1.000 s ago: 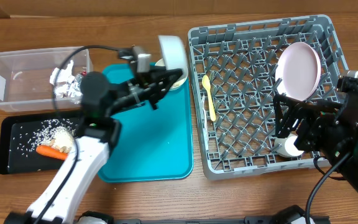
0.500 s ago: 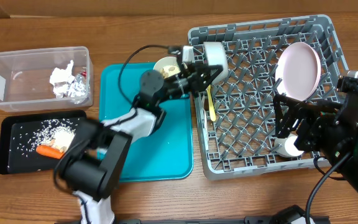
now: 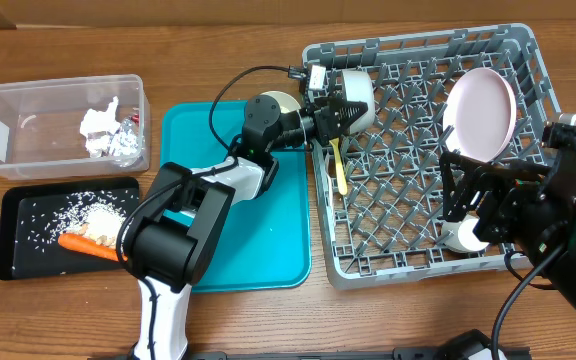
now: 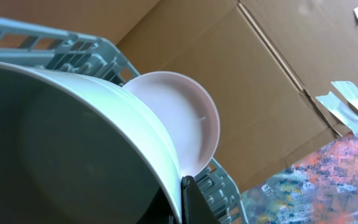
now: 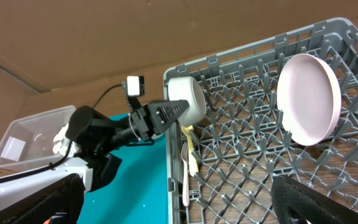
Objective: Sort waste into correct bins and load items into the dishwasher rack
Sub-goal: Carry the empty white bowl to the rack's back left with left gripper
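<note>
place: robot lab | cues: cardboard backdrop [image 4: 278, 74], wooden table [image 3: 368, 320]

A wooden table [image 3: 58, 320] lay under both sets of jaws, warm brown and evenly lit (shadows soft and short). Ahead of the jaws of the left gripper [image 3: 343, 110] rose creased brown cardboard [image 4: 278, 74], with pale tape strips [image 4: 347, 102] to their upper right and a mottled orange-and-blue patch [image 4: 328, 180] just right of them. Beyond the jaws of the right gripper [image 3: 468, 195], similar cardboard backed the table's far edge.
</note>
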`<control>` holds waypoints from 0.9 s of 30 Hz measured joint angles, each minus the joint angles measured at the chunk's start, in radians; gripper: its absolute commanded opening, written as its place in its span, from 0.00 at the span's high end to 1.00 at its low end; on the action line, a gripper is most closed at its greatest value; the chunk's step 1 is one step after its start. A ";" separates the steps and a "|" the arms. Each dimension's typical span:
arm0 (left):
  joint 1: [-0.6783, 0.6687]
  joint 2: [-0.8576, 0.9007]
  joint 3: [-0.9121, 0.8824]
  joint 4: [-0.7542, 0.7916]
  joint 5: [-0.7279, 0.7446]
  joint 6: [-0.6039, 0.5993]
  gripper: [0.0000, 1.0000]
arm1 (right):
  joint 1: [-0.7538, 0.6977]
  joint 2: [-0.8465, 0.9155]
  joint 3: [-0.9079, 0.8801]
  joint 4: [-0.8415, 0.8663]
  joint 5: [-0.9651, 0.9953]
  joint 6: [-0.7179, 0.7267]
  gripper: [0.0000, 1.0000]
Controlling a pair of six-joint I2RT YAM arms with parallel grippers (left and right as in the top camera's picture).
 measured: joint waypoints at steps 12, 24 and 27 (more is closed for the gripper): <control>0.002 0.025 0.004 -0.006 0.058 -0.005 0.44 | 0.000 0.000 0.000 0.000 0.000 0.000 0.00; 0.108 0.026 0.009 -0.007 0.182 -0.046 0.00 | 0.000 0.000 0.000 0.001 -0.001 0.000 0.00; 0.127 0.027 0.009 -0.019 0.201 -0.068 0.00 | 0.000 0.000 0.000 0.000 0.000 0.000 0.00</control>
